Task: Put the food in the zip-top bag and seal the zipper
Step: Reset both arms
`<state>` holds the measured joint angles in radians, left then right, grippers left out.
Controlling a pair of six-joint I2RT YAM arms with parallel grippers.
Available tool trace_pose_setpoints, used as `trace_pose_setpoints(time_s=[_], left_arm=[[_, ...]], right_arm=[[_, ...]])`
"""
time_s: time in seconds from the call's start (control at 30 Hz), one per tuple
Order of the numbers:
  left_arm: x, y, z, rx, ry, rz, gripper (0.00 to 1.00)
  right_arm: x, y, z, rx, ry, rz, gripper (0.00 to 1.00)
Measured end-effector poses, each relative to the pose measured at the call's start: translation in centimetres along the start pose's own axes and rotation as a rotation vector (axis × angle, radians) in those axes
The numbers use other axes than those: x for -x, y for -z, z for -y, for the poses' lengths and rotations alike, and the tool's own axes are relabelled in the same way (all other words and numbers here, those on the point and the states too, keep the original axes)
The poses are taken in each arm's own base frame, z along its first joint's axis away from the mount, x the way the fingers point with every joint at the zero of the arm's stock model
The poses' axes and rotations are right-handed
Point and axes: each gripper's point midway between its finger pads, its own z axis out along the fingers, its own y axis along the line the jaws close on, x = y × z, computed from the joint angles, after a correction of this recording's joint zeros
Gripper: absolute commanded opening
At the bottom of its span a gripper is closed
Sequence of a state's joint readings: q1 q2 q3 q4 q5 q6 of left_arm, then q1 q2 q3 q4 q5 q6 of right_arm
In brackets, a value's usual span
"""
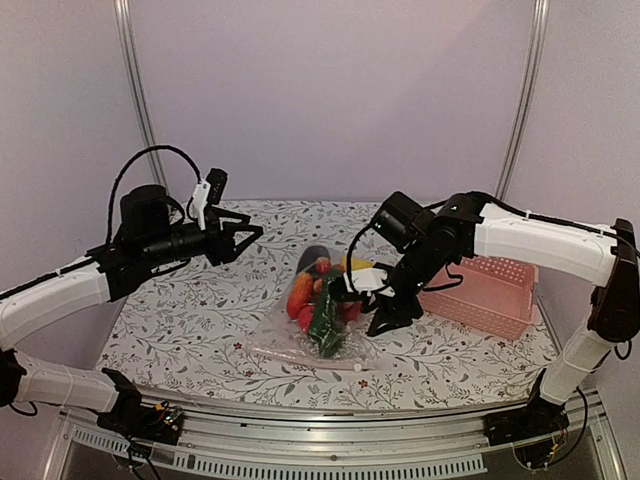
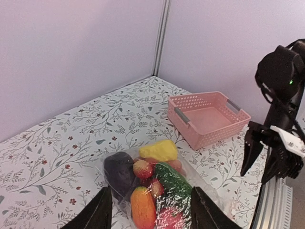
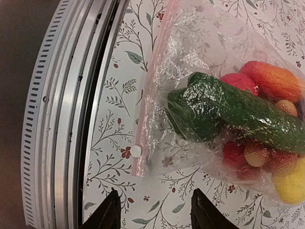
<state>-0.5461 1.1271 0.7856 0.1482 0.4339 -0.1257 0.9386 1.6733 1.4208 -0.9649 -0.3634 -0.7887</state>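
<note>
I held the left gripper (image 2: 150,210) and right gripper (image 3: 155,210) spread, empty, clear of the bag (image 1: 280,345): food (image 1: 320,300) inside, zipper (image 3: 152,81) seemingly shut.

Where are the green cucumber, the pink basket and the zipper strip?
green cucumber (image 3: 228,112), right wrist view, middle of its body
pink basket (image 2: 224,129), left wrist view, near side wall
zipper strip (image 3: 148,90), right wrist view, midway along it

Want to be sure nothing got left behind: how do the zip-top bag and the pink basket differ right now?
The zip-top bag is clear, crinkly film; the pink basket is a rigid lattice. The bag holds the food; the basket shows nothing inside. The bag lies flat and slumped; the basket stands upright on its base. Both rest on the flowered table, apart from each other.
</note>
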Motion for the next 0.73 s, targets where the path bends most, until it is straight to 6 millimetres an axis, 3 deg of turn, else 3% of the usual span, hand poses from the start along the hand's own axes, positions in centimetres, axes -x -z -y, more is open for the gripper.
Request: trace_pose_setpoints(time_s=[0.1, 0.17, 0.2, 0.27, 0.33, 0.43, 0.53, 0.6, 0.73], left_arm=[[-0.2, 0.5, -2.3, 0.146, 0.0, -0.027, 0.61], [-0.5, 0.6, -4.2, 0.248, 0.01, -0.065, 0.63], [-0.4, 0.6, -5.3, 0.31, 0.015, -0.083, 0.65], [0.4, 0.7, -7.0, 0.407, 0.018, -0.107, 0.67], [1.9, 0.9, -8.3, 0.488, 0.017, -0.117, 0.76], [4.6, 1.5, -9.3, 0.567, 0.005, -0.1, 0.83], [7.1, 2.4, -9.7, 0.622, -0.008, -0.073, 0.99], [8.8, 3.1, -9.8, 0.649, -0.014, -0.047, 1.0], [10.6, 4.2, -10.0, 0.694, -0.039, -0.019, 1.0]], right_arm=[[1.1, 3.1, 1.2, -0.075, 0.001, 0.053, 0.61], [2.3, 5.9, 2.8, -0.157, -0.006, 0.121, 0.79], [2.6, 7.4, 3.9, -0.204, -0.027, 0.157, 0.95], [2.5, 11.4, 7.2, -0.332, -0.086, 0.242, 0.99], [0.9, 15.8, 11.1, -0.478, -0.182, 0.321, 0.99], [-4.2, 23.5, 16.6, -0.711, -0.395, 0.443, 0.99], [-8.8, 28.9, 19.1, -0.903, -0.567, 0.528, 0.99], [-9.9, 30.1, 19.4, -0.969, -0.648, 0.572, 0.99], [-9.5, 30.5, 19.2, -0.993, -0.717, 0.657, 0.99]])
